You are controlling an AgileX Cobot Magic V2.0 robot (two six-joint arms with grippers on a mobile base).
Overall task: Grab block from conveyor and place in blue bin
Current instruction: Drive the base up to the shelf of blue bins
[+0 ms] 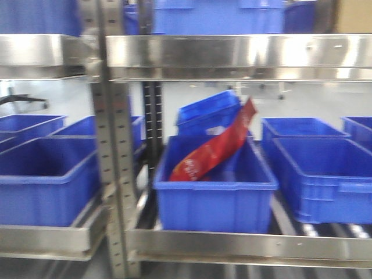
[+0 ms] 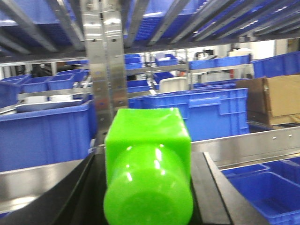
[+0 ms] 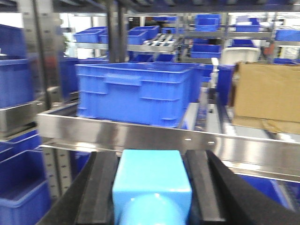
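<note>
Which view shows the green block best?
The left wrist view: the green block fills the foreground between the black fingers. The front view does not show it, and the right wrist view shows only a light blue block.

The left tool (image 2: 147,190) clamps a green block (image 2: 147,140), the right tool (image 3: 151,190) a blue block (image 3: 152,171).

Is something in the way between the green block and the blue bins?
Partly. The left gripper holds the green block, and a steel shelf post stands straight ahead of it. A steel rail crosses in front of the blue bin behind. The open blue bin at lower right has the steel rail above it.
</note>
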